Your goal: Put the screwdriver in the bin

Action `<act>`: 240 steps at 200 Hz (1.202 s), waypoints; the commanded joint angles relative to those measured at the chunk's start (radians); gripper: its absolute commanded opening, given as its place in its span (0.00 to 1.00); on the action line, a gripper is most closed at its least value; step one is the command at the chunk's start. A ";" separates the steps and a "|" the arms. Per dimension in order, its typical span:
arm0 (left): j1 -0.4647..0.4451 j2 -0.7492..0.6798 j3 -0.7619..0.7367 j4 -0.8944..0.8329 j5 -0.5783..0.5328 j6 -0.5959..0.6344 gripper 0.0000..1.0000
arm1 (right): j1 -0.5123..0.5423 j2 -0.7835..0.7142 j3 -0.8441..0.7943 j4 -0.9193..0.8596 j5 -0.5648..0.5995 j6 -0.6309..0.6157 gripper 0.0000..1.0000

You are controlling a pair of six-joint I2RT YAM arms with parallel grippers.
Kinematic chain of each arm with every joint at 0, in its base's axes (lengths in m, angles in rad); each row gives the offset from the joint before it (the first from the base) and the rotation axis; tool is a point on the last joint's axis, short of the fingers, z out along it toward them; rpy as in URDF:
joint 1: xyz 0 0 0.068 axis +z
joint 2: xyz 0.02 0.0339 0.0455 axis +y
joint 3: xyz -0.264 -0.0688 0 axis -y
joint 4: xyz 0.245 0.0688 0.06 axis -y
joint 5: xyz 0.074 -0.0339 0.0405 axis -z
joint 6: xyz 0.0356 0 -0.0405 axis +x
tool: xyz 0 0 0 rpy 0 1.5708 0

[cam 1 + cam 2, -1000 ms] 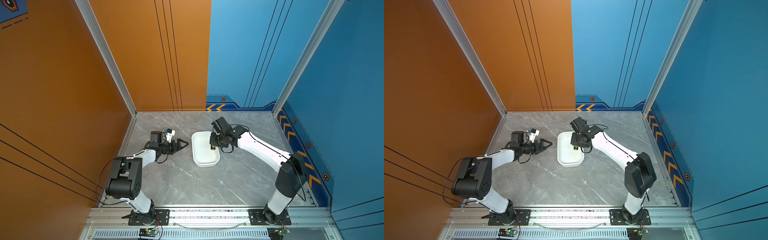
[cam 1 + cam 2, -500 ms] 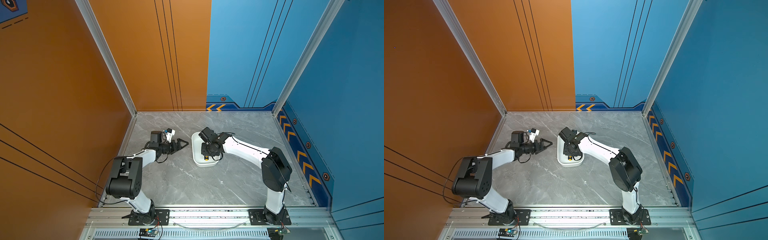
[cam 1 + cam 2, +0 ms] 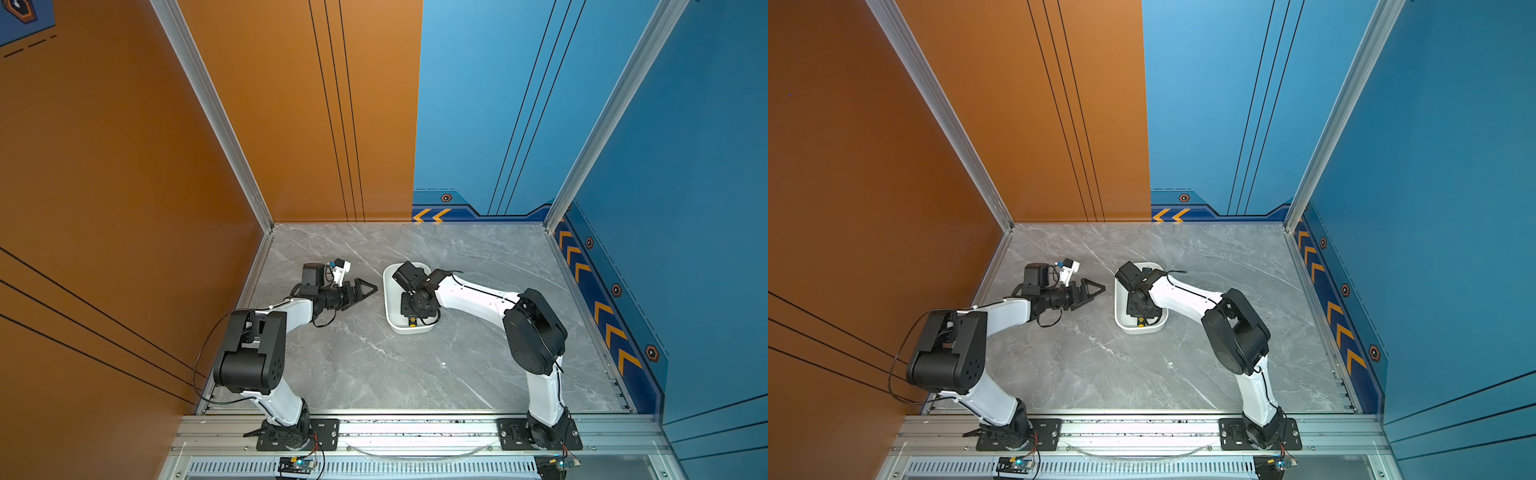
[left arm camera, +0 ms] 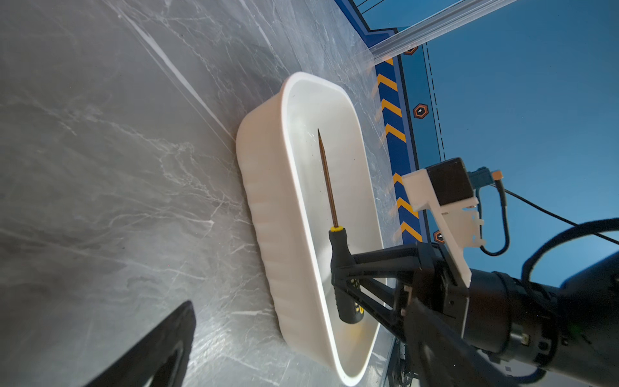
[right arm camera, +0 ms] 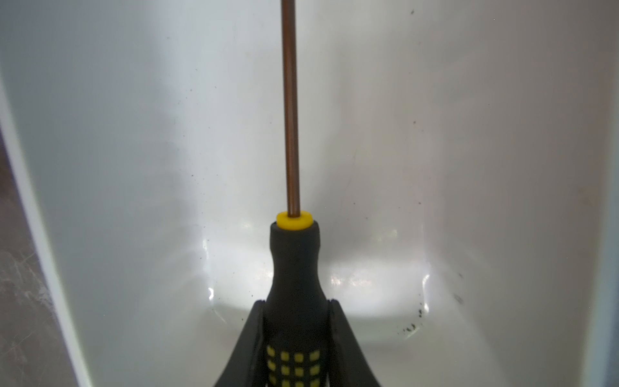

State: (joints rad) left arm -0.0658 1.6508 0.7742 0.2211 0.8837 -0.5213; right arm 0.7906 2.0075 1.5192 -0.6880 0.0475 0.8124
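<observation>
My right gripper [image 5: 296, 310] is pinched on the black, yellow-dotted handle of the screwdriver [image 5: 294, 264], one finger [image 5: 256, 321] on either side of it. The tool lies low inside the bin [image 4: 268, 201], lengthwise. Its thin shaft points toward the bin's far end, and the handle sits at the end nearest the table's front edge. I cannot tell whether the tip rests on the white floor. In a top view only the handle's yellow end [image 3: 412, 325] shows, just inside the near wall, because the wrist covers the rest.

My left gripper [image 3: 371, 289] hangs low over the table [image 3: 374, 365], with its fingers spread and nothing between them. It points at the bin's left long wall, near it but not touching.

The bin [image 3: 1119, 309] stands around the middle of the grey marbled table, its long sides running front to back, between the two arms.
</observation>
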 commanded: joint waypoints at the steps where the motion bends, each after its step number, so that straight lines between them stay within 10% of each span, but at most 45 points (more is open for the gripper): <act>1: 0.008 0.007 -0.008 0.016 0.022 0.009 0.98 | -0.010 0.024 0.036 0.007 0.023 -0.008 0.00; 167: 0.027 0.020 -0.035 0.109 0.037 -0.054 0.98 | -0.016 0.073 0.062 -0.018 0.025 -0.072 0.50; 240: 0.041 -0.148 0.002 -0.108 -0.203 0.128 0.98 | -0.073 -0.269 0.050 -0.137 -0.004 -0.349 0.59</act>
State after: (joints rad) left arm -0.0326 1.5780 0.7528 0.2382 0.8028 -0.5098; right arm 0.7506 1.8893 1.5642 -0.7574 0.0490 0.6102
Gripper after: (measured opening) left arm 0.979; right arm 0.577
